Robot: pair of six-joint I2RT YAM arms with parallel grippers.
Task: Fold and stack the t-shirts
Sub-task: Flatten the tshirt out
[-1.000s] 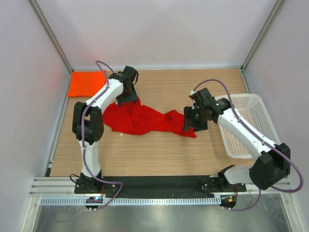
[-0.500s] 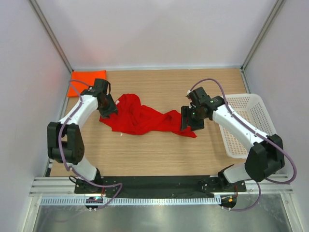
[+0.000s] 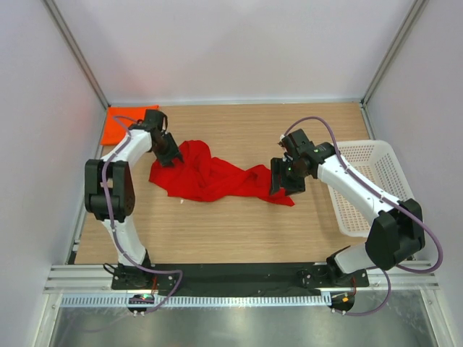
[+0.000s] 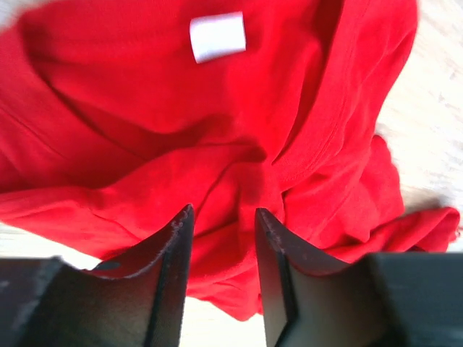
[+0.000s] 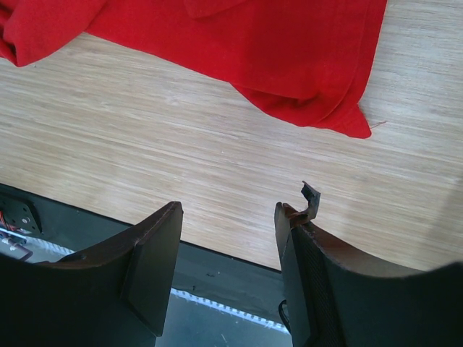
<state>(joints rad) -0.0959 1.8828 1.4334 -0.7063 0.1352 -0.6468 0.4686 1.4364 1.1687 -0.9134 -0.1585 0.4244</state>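
Observation:
The red t-shirt (image 3: 210,177) lies crumpled on the wooden table (image 3: 239,224), spread from left to centre. The orange t-shirt (image 3: 121,124) lies folded in the back left corner. My left gripper (image 3: 170,153) hovers over the red shirt's left part, open with nothing between its fingers. In the left wrist view the left gripper (image 4: 223,217) is over red cloth (image 4: 145,130) with a white label (image 4: 217,36). My right gripper (image 3: 282,184) is at the shirt's right end, open and empty. In the right wrist view the right gripper (image 5: 228,213) is above bare wood, with the shirt's edge (image 5: 289,65) beyond.
A white mesh basket (image 3: 376,181) stands at the right edge of the table, beside the right arm. White walls and metal posts close in the back and sides. A black rail (image 3: 231,275) runs along the near edge.
My left gripper has swung from the shirt's back middle out to its left part and now sits slightly back again. The shirt's left side shifted. The right gripper has barely moved.

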